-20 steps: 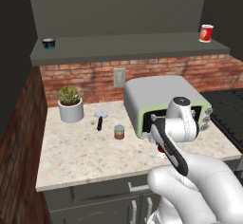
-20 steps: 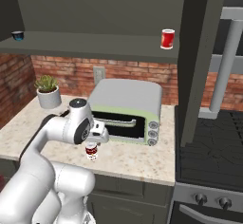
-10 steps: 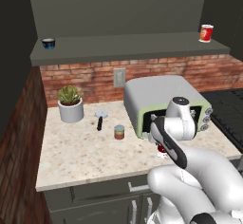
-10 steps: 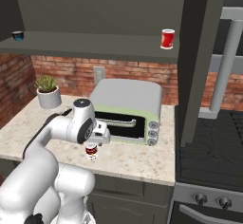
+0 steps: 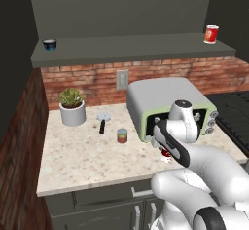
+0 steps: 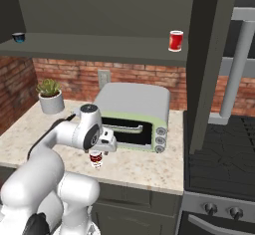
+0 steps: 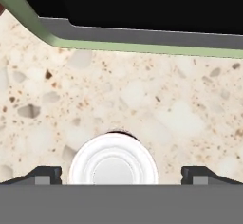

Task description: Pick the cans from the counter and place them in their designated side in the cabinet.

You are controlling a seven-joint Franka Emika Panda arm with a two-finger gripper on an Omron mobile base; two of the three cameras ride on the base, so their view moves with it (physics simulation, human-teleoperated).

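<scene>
Dark red can [image 7: 113, 161] sits bottom centre of your hand view, on counter [image 7: 156, 109], white lid up. Gripper [image 7: 121, 174] directly above, fingers spread wide either side, not touching. Second can [image 5: 122, 135] centre frame, left base view.

The counter [image 5: 82, 161] is a pale beige speckled stone slab against a brick wall. On it stand a potted plant [image 5: 72, 107] in a white pot at the back left, a small dark-handled tool [image 5: 102, 123] beside it, a can with an orange-red label [image 5: 122, 136] near the middle, a pale green toaster oven [image 5: 168, 108] to the right, and a dark red and white can [image 6: 96, 160] just in front of the oven. The cabinet shelf [image 5: 131, 48] above carries a tiny blue bowl [image 5: 49, 44] at its left end and a bright red can [image 5: 211, 34] at its right end.
</scene>
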